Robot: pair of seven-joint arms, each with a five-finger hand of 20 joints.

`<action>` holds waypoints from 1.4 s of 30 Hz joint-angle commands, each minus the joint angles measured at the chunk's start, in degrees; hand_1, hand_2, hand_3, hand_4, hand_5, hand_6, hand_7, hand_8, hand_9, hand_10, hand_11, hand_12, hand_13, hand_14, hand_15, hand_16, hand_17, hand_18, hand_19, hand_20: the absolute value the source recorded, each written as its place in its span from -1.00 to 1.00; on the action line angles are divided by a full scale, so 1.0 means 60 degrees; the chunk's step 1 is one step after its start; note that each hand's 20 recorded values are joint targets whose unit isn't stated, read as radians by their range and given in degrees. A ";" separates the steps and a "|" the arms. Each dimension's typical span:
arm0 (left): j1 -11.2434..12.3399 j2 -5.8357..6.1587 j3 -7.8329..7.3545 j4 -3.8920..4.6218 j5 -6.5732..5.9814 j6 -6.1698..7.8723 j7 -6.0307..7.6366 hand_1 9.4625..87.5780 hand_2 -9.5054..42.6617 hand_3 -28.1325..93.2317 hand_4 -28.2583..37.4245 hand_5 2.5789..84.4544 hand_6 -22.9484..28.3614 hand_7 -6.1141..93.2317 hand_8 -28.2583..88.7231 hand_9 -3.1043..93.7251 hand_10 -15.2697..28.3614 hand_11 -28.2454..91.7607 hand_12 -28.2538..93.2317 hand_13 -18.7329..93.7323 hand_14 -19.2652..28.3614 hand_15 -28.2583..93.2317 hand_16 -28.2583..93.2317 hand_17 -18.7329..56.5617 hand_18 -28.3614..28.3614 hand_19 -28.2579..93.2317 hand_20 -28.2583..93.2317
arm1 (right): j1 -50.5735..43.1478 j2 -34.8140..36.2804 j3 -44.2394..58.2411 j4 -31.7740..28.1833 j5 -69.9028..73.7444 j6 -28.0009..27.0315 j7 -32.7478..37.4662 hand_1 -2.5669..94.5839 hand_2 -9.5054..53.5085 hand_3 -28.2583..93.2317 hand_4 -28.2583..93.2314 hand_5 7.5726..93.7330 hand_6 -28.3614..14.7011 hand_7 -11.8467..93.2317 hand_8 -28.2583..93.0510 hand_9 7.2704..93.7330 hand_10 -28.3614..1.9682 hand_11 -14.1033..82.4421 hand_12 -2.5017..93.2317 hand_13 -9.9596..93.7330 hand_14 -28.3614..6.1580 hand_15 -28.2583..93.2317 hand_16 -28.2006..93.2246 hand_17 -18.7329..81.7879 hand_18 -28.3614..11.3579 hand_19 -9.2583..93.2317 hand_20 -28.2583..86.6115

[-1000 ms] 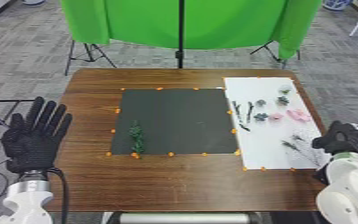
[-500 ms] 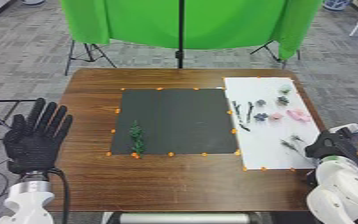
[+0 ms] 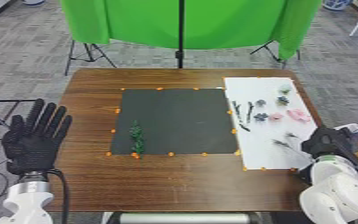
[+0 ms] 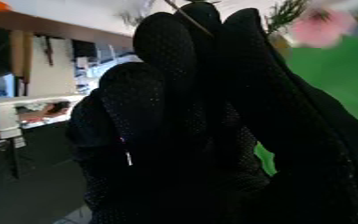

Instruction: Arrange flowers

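One slim tan stem (image 4: pixel 190 19), pinched by right hand's (image 3: pixel 325 144) fingers; left hand's (image 3: pixel 31 149) fingers spread.

Across the right hand (image 3: pixel 325 142), a thin stem (image 4: pixel 191 19); just beside it, a green sprig (image 4: pixel 285 15); near it, a pink flower (image 4: pixel 324 26); behind it, green cloth (image 4: pixel 342 85).

1. The left hand (image 3: pixel 29 150) wears a black fabric glove with slim fingers.
2. A silvery wrist section (image 3: pixel 31 186) joins a white, rounded left arm (image 3: pixel 26 204).
3. A black cable (image 3: pixel 65 190) runs beside it.
4. The right hand (image 3: pixel 325 145) has finely dotted black fabric.
5. The right arm (image 3: pixel 340 195) has smooth white shells.
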 commanded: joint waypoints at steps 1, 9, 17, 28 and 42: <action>0.0106 -0.0082 0.0020 0.0019 -0.0041 0.0045 -0.0036 -0.54 -0.03 0.70 -1.00 0.01 0.22 -0.70 -0.68 -0.14 0.36 -0.26 -0.41 -0.16 0.44 -0.10 -0.63 -0.71 0.49 -0.03 -0.37 | 0.0450 -0.0025 -0.0623 -0.1098 -0.0149 0.1349 -0.0361 0.07 -1.00 0.84 -0.91 0.77 0.17 -0.18 -0.26 0.79 -0.08 -0.13 0.09 0.53 -0.30 0.65 -0.04 0.06 -1.00 0.99 0.30; -0.0047 -0.0019 0.0135 0.0076 -0.0007 0.0087 -0.0131 -0.54 -0.03 0.70 -1.00 0.01 0.22 -0.69 -0.68 -0.14 0.36 -0.26 -0.41 -0.16 0.45 -0.10 -0.63 -0.71 0.49 -0.03 -0.38 | 0.2044 -0.0720 -0.2217 -0.1253 0.0427 0.0512 -0.0930 0.02 -1.00 0.85 -0.84 0.72 0.16 -0.11 -0.21 0.75 -0.10 -0.04 0.09 0.52 -0.33 0.69 -0.08 0.06 -1.00 1.00 0.33; -0.0623 0.0094 0.0516 0.0276 0.0009 0.0143 -0.0362 -0.53 -0.03 0.70 -1.00 0.02 0.22 -0.68 -0.68 -0.12 0.36 -0.26 -0.40 -0.15 0.46 -0.09 -0.63 -0.71 0.49 -0.02 -0.38 | 0.3606 -0.2340 -0.4358 -0.0100 0.0420 -0.1177 -0.1361 0.07 -1.00 0.81 -0.85 0.69 0.13 -0.07 -0.23 0.70 -0.15 0.00 0.08 0.50 -0.34 0.71 -0.08 0.04 -1.00 1.00 0.35; -0.1269 0.0350 0.1033 0.0482 -0.0198 0.0301 -0.0738 -0.53 -0.02 0.70 -1.00 0.03 0.22 -0.68 -0.68 -0.12 0.36 -0.26 -0.40 -0.14 0.47 -0.09 -0.63 -0.72 0.51 -0.01 -0.38 | 0.3796 -0.4067 -0.5669 0.1662 -0.1132 -0.1154 -0.2069 0.08 -1.00 0.79 -0.86 0.67 0.13 -0.05 -0.25 0.67 -0.17 0.03 0.05 0.48 -0.34 0.70 -0.07 0.03 -1.00 0.99 0.35; -0.1639 0.0354 0.1368 0.0709 -0.0507 0.0506 -0.1120 -0.54 0.01 0.70 -1.00 0.04 0.24 -0.68 -0.69 -0.10 0.38 -0.25 -0.40 -0.12 0.49 -0.07 -0.63 -0.74 0.52 0.03 -0.38 | 0.3597 -0.5543 -0.5394 0.3219 -0.1978 -0.1137 -0.2133 0.01 -1.00 0.74 -0.89 0.66 0.10 -0.03 -0.27 0.61 -0.29 0.26 -0.18 0.49 -0.39 0.73 -0.10 0.05 -1.00 1.00 0.42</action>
